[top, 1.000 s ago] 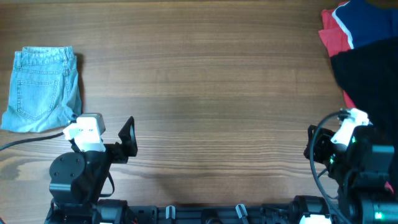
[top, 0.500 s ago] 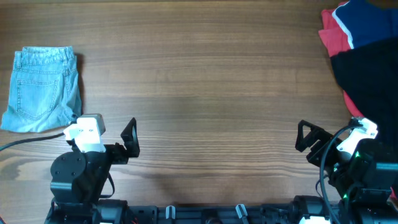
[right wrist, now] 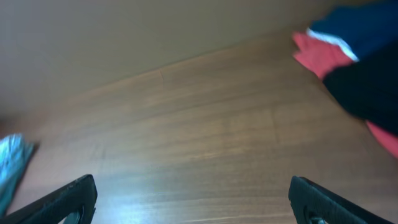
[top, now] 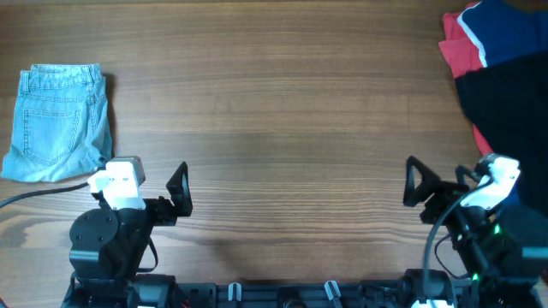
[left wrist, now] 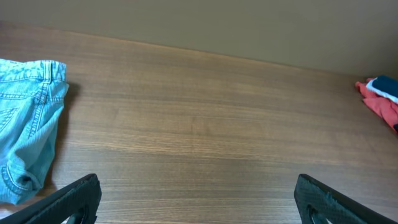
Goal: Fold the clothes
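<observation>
The jeans (top: pixel 56 120) are lying folded in a compact bundle at the far left of the wooden surface (top: pixel 282 103). The waistband is pointing toward the far edge and a stitched back pocket is facing up. In the left wrist view the pale denim is showing at the left side, with one edge curling near the lower corner.

The left fingers (top: pixel 178 188) are sitting near the front edge, to the right of the bundle's near corner and apart from it. They are spread wide and gripping nothing, with only bare wood showing between the two black tips. A black cable (top: pixel 34 198) is trailing off to the left of that arm.

The right fingers (top: pixel 417 182) are likewise released and empty, pointing across open wood. The right wrist view is blurring.

At the far right, a red garment (top: pixel 458 51), a navy garment (top: pixel 505 30) and a black garment (top: pixel 505 94) are lying heaped together, well apart from the jeans.
</observation>
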### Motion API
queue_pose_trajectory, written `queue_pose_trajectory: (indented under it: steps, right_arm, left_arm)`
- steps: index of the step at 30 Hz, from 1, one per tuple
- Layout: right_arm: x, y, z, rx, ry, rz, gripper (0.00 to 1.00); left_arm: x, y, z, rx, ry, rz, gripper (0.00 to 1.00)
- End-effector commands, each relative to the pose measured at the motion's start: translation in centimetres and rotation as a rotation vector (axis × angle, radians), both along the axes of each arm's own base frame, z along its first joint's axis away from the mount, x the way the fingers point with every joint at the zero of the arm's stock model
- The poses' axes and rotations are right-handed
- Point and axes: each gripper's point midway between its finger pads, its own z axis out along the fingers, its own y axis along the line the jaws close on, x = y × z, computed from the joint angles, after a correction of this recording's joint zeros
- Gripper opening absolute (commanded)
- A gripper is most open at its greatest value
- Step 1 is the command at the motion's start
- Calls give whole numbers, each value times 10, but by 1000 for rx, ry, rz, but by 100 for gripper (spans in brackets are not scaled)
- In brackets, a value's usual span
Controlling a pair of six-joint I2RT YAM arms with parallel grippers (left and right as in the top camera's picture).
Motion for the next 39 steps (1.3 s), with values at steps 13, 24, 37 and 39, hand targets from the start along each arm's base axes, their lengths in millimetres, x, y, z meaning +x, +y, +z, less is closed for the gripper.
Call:
queue_pose_trajectory:
  steps: [13, 24, 37, 39]
  right_arm:
    - [19, 37, -48, -32, -455, 221, 100]
    - [36, 21, -79, -172, -460, 106, 100]
    - [41, 18, -100, -366, -461, 124, 100]
    - [41, 18, -100, -364, -459, 123, 100]
  left_arm:
    - [1, 4, 0, -2, 1, 25, 100]
    - [1, 4, 0, -2, 0, 25, 100]
    - [1, 4, 0, -2, 0, 25, 100]
    - [1, 4, 0, -2, 1, 25, 100]
